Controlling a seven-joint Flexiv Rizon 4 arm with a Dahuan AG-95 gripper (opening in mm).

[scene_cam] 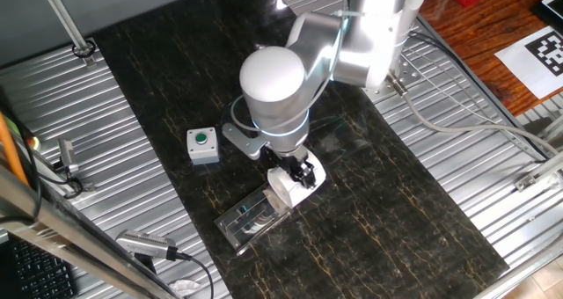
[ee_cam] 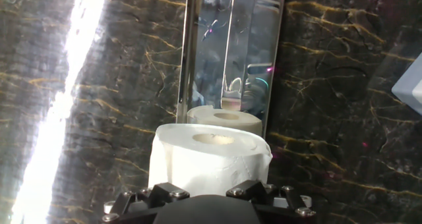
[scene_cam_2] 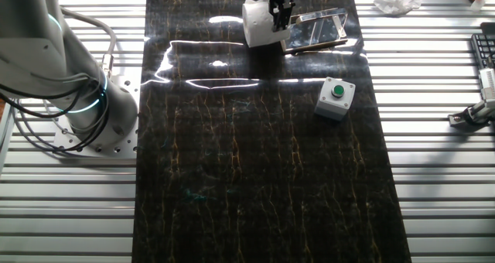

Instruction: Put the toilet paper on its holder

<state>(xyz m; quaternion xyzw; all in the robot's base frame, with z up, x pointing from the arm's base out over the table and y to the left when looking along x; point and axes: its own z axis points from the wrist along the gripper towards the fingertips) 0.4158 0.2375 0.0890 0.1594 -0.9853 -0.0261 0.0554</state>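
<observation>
White TP roll [ee_cam: 210,159] at holder [ee_cam: 232,46] end

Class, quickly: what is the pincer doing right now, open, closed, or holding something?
Pincer: closed on the toilet paper, holding it at the near end of the holder.

We see a robotics lab, not a home: the arm's base [scene_cam_2: 91,116] is bolted to a ribbed metal worktop [scene_cam_2: 69,209] overlaid with a dark marble-patterned mat [scene_cam_2: 255,186]. A green push-button box [scene_cam: 202,145], loose cables [scene_cam: 457,114] and a printed fiducial marker [scene_cam: 547,53] confirm it.
</observation>
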